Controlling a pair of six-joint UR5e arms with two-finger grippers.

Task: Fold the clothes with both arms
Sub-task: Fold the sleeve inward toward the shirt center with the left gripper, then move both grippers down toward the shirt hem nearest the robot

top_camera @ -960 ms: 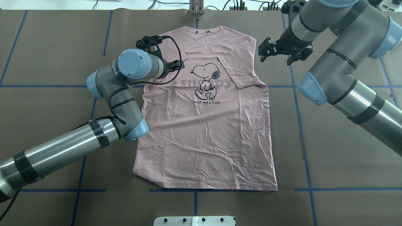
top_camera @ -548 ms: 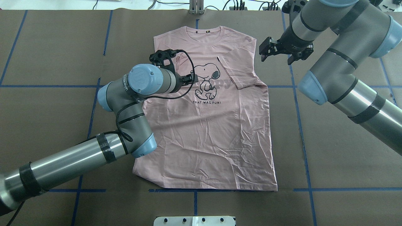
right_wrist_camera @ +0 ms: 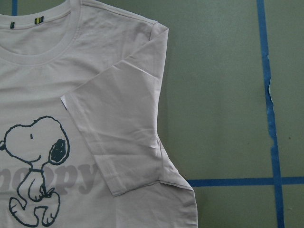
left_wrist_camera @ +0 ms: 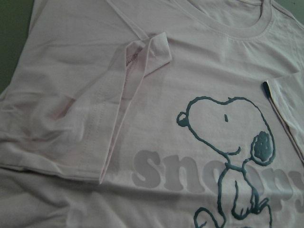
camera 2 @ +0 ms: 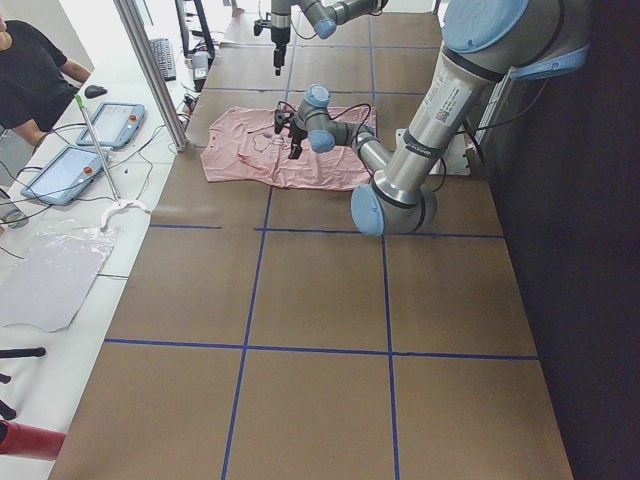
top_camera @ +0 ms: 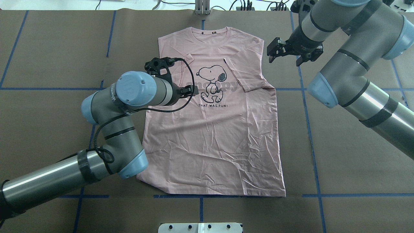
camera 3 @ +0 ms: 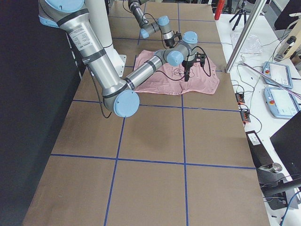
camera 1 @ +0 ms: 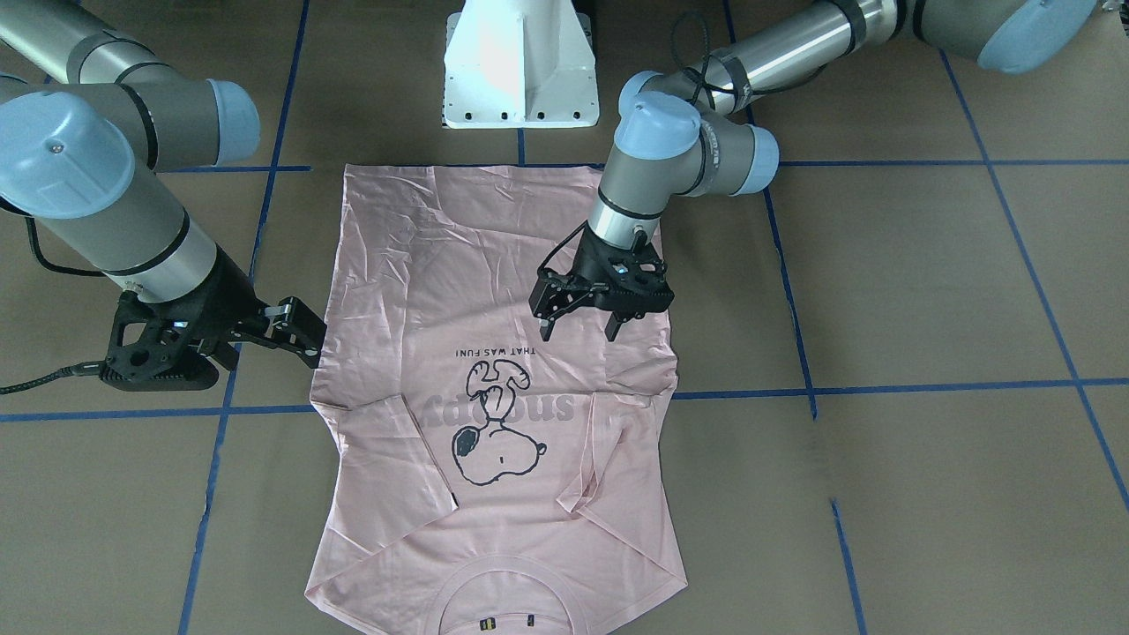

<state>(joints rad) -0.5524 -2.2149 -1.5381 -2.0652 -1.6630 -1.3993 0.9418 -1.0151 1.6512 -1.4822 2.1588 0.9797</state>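
Note:
The pale pink T-shirt (top_camera: 220, 139) lies flat on the brown table with the dog print up and its collar at the far side. Both sleeves are folded in over the chest (left_wrist_camera: 118, 95) (right_wrist_camera: 123, 118). My left gripper (camera 1: 578, 333) is open and empty. It hovers over the shirt (camera 1: 459, 256) just on the hem side of the lettering, near the shirt's left edge. In the overhead view its wrist hides part of it. My right gripper (top_camera: 270, 55) is open and empty, off the cloth beside the right shoulder; it also shows in the front-facing view (camera 1: 313, 344).
The white pedestal base (camera 1: 520, 66) stands at the near edge behind the hem. Blue tape lines (top_camera: 310, 129) cross the brown table cover. A metal post (top_camera: 202, 8) and cables sit at the far edge. An operator (camera 2: 30, 80) and tablets (camera 2: 100, 130) are beyond it.
My left gripper has moved from the left sleeve toward the hem, first swinging right over the print, then back left. The right arm has barely moved. The shirt lies as before.

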